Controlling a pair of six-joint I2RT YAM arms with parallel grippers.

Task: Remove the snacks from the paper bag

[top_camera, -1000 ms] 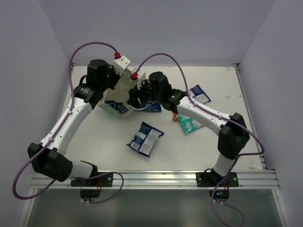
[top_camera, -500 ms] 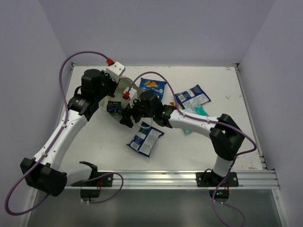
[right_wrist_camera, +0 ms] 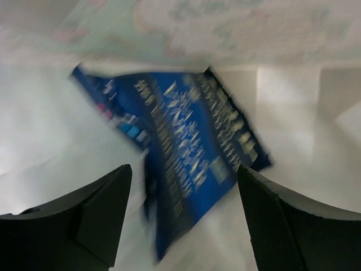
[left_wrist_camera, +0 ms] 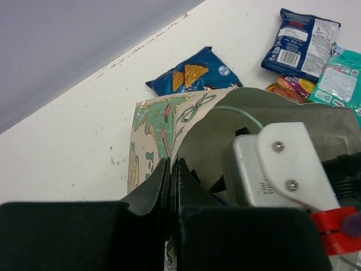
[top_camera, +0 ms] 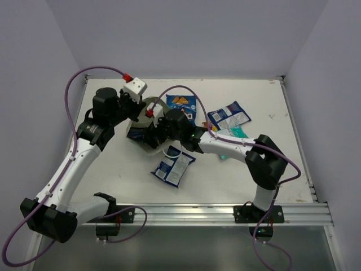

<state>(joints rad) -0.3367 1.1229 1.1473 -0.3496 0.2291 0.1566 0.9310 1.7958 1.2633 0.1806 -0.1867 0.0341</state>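
Five snacks point(top_camera: 173, 165) out, one bagged; left gripper point(left_wrist_camera: 171, 168) pinches paper bag point(left_wrist_camera: 151, 127), right gripper point(right_wrist_camera: 183, 170) apart.

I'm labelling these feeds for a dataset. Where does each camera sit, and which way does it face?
Top: above and behind the robot, looking down at the table; both arms show.
Left wrist: on the left arm, looking across the table past the left gripper, shut on the bag rim.
Right wrist: looking into the bag at a blue packet, framed by the open right gripper.
Shared: top and left wrist both show the chip packet behind the bag.
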